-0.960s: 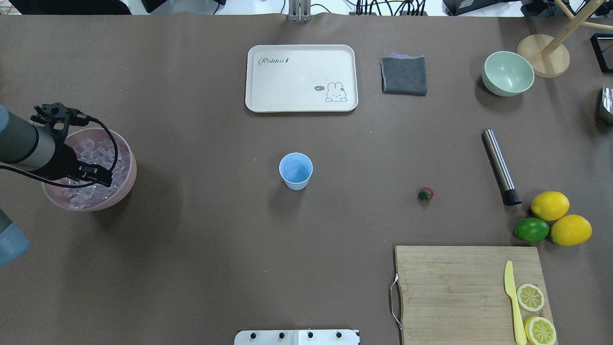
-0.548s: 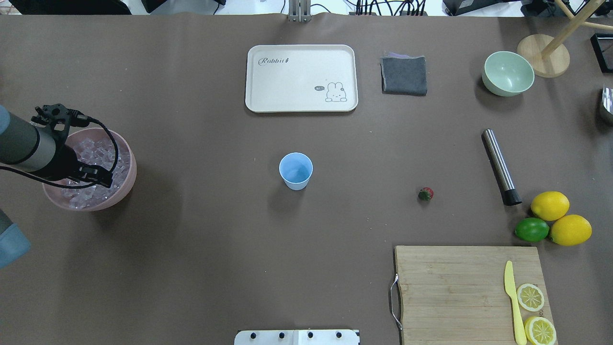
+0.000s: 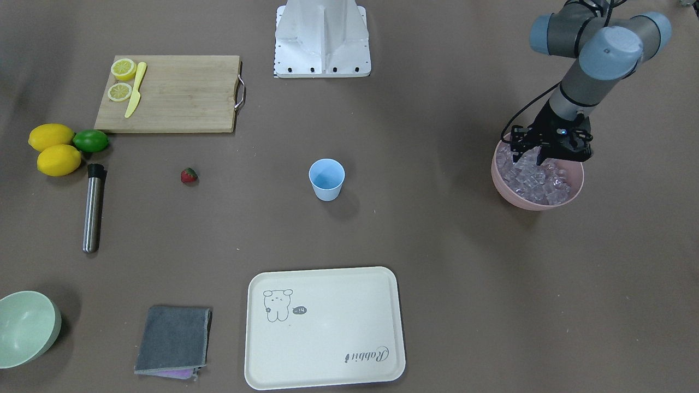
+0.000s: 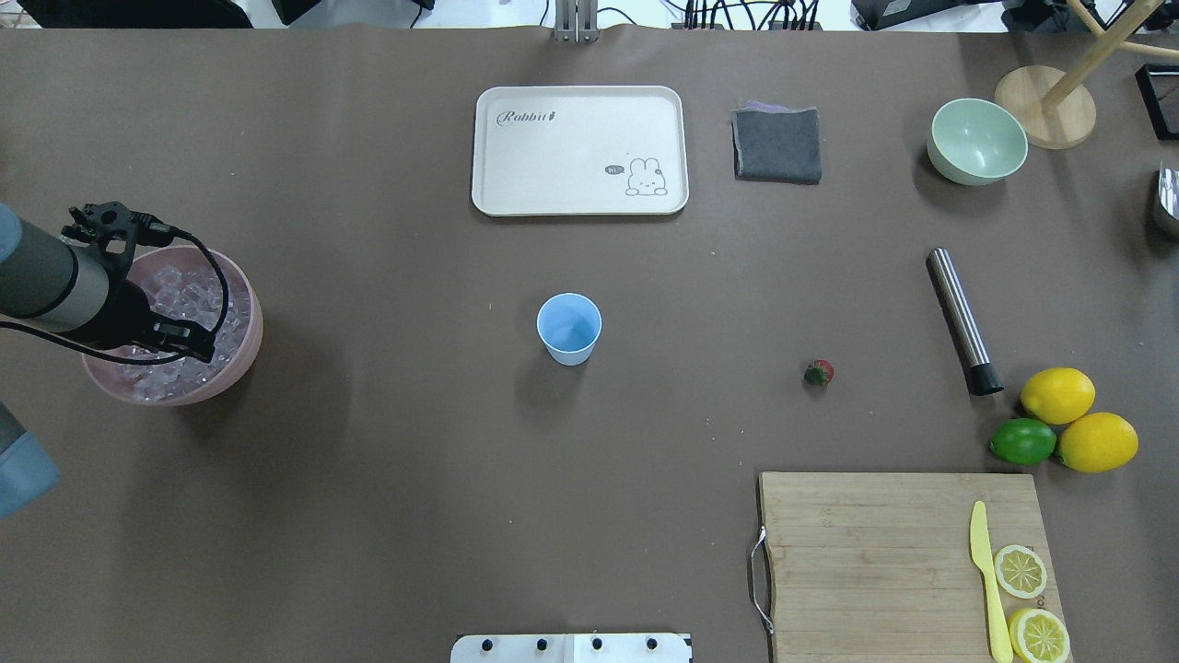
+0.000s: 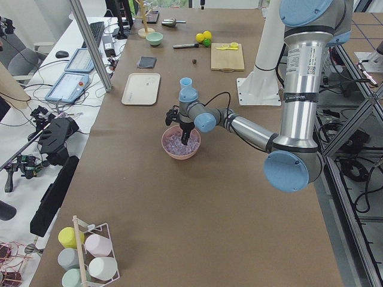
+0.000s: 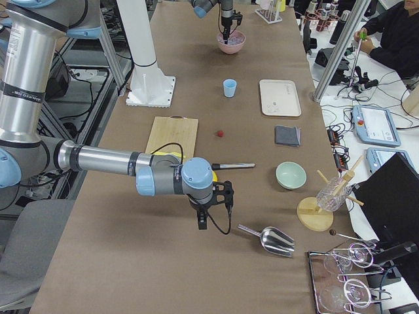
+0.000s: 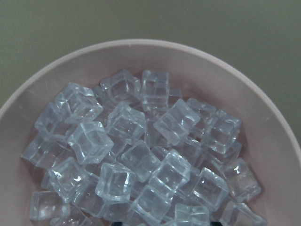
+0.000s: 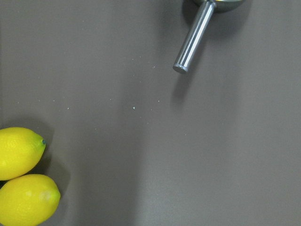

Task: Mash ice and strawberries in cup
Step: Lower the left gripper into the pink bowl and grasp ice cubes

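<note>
Ice, small clear glassy cubes (image 7: 141, 155), is lying unpicked in the round pink bowl (image 4: 241, 364). The left gripper (image 3: 528, 159), spread and empty, is hovering over it, its arm shifting only slightly from a second ago. The pale-blue tapered cup (image 4: 569, 327) is waiting empty, so loading is not starting yet.

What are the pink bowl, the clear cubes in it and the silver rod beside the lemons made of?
The pink bowl looks like matte plastic or melamine: dull, even, opaque colour. The cubes are clear and glossy with sharp highlights: ice or acrylic, unclear. The rod seems brushed steel, given its bright streak, with a black, perhaps rubber, end.
</note>
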Controlling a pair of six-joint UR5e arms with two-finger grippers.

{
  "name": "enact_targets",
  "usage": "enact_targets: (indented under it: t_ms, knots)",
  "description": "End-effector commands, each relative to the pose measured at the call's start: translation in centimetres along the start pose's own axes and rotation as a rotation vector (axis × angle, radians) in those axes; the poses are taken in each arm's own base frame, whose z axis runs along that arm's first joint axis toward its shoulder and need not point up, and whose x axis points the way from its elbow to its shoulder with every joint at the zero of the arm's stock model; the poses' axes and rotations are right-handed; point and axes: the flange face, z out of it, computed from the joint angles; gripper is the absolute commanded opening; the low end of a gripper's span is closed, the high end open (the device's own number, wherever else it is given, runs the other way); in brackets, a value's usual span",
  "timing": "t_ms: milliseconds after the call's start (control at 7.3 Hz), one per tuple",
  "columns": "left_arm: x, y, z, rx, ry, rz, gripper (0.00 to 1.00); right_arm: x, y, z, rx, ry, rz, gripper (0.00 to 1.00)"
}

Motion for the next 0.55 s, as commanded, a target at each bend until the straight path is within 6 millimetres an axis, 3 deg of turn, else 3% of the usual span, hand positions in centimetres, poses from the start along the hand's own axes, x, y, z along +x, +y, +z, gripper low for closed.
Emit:
enact_targets:
  t_ms: [0, 411]
  knots:
    - [-0.5, 0.0, -0.4, -0.003, 0.000, 0.000, 0.00, -0.1, 0.1, 0.0, -0.002, -0.015, 0.003, 1.00]
    - [-1.4, -1.2, -2.5, 0.001, 0.002, -0.005, 0.00, -0.2, 0.1, 0.0, -0.001, -0.026, 0.002, 1.00]
